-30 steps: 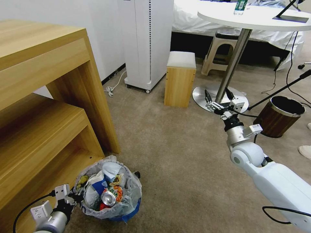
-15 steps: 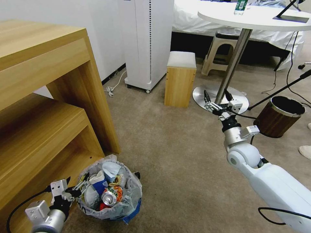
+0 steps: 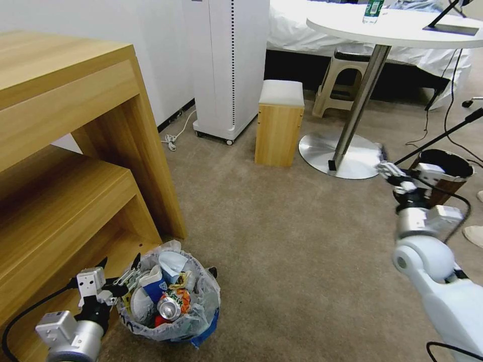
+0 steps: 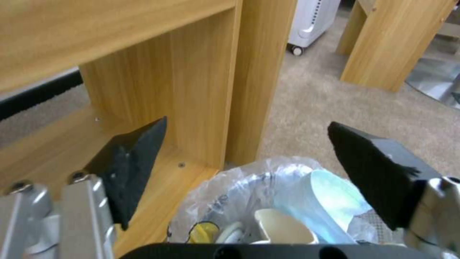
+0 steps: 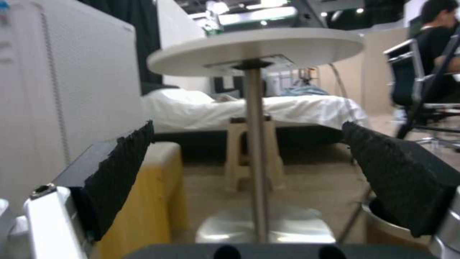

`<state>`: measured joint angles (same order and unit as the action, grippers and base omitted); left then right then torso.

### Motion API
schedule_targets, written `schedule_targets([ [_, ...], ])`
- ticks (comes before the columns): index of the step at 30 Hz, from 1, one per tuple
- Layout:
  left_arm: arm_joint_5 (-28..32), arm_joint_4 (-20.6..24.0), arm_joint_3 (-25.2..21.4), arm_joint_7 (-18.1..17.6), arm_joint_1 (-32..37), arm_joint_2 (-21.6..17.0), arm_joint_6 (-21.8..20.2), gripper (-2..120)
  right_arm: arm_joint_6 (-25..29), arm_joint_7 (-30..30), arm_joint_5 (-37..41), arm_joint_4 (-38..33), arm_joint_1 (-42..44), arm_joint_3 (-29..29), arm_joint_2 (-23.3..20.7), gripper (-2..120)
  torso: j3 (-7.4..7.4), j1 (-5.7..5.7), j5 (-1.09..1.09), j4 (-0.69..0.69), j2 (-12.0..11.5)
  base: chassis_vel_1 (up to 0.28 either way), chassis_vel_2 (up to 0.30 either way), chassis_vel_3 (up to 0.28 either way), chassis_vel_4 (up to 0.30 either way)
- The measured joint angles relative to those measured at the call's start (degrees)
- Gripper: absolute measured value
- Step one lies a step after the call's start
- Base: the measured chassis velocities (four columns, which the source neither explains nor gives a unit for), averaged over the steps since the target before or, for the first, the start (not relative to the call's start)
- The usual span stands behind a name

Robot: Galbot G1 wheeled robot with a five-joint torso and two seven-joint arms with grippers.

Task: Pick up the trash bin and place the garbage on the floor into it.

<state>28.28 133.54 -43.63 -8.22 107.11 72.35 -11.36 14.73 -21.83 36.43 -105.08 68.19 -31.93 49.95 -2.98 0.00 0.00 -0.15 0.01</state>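
The small round trash bin (image 3: 168, 296), lined with a crinkly translucent whitish plastic bag with blue edges, stands on the beige-tan short-pile carpet floor (image 3: 271, 241) just beside the front corner of the light wooden shelf unit (image 3: 65, 166). It is packed with garbage (image 3: 163, 289): a crushed can, a blue-white cup, crumpled white paper and bits of red and yellow wrapper. The left gripper (image 3: 119, 268) hangs at the bin's rim on the shelf side, its black fingers (image 4: 132, 167) spread wide and holding nothing; in the left wrist view the bag's edge (image 4: 249, 187) lies below and between them. The right gripper (image 3: 402, 168) is raised well apart from the bin, in front of the brown wood-grain bin with a metal rim (image 3: 443, 173), near the round steel base of the white table (image 3: 392, 27); its black pads (image 5: 120, 176) stand wide apart, empty.
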Motion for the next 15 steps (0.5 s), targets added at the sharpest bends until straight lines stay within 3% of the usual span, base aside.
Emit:
schedule_targets([
  [6,-1.9,1.2,0.3,-0.2,0.7,0.7,0.0,97,-0.6,-1.9,-1.0,-1.7,5.8,-2.6,1.2,100,0.00,0.00,0.00,0.00,0.0,0.000,0.000,0.000,0.000],
  [9,-2.4,2.2,0.5,-0.6,1.1,1.1,0.1,99,-3.8,-3.9,-2.8,-3.2,10.6,-3.7,2.1,100,0.00,0.00,-0.01,-0.01,0.0,0.000,0.000,0.000,0.000],
  [15,-3.6,3.4,0.4,-1.0,1.8,1.0,0.1,100,-6.1,-2.7,-4.5,-1.2,14.7,-3.2,3.9,100,0.00,0.00,0.00,0.00,0.0,0.000,0.000,0.000,0.000],
])
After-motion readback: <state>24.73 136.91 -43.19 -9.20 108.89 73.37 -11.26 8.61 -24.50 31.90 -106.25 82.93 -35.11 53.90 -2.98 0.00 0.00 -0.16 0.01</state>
